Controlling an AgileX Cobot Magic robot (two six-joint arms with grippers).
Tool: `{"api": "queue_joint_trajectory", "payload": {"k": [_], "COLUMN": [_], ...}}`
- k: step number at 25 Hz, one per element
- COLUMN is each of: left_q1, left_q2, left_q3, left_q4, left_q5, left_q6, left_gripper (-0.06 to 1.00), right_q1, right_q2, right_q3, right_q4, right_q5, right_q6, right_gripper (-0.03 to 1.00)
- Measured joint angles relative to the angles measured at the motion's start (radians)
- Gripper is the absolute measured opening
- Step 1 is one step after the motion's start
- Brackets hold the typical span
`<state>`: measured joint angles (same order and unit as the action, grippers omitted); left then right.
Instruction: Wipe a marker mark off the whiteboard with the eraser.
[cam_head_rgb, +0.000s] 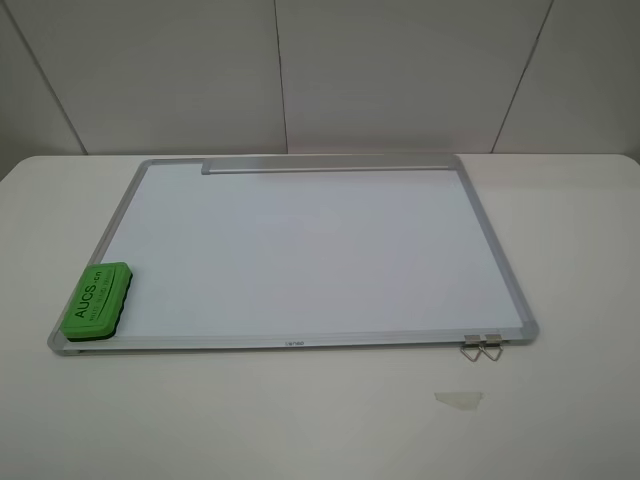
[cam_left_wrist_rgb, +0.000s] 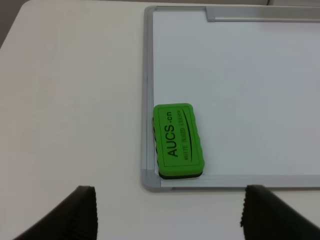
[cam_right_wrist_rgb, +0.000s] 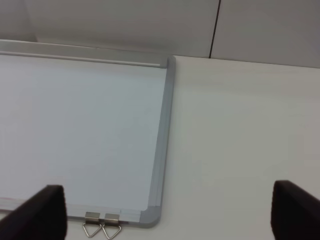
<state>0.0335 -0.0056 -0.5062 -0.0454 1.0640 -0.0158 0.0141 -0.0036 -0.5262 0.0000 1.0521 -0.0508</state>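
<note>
The whiteboard lies flat on the table, its silver tray strip along the far edge. On its near left corner rests the green eraser, lettering up, seen also in the left wrist view as the eraser. No marker mark shows on the white surface in any view. Neither arm appears in the exterior high view. My left gripper stands open over the bare table short of the eraser. Wide apart too are the fingers of my right gripper, near the board's near right corner.
Two small metal hanger clips stick out from the board's near right edge. A pale scrap of tape lies on the white table in front of them. A white panelled wall stands behind the table.
</note>
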Motion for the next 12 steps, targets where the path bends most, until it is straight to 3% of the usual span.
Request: {"api": "queue_joint_trajectory", "payload": {"k": [12], "left_q1": [0.000], "left_q2": [0.000], "left_q3": [0.000], "left_q4": [0.000], "left_q5": [0.000], "left_q6": [0.000], "left_gripper": [0.62], "right_q1": [0.000], "right_q2": [0.000], "right_q3": [0.000], "right_q4": [0.000], "right_q5": [0.000], "right_q6": [0.000], "right_gripper": [0.82]}}
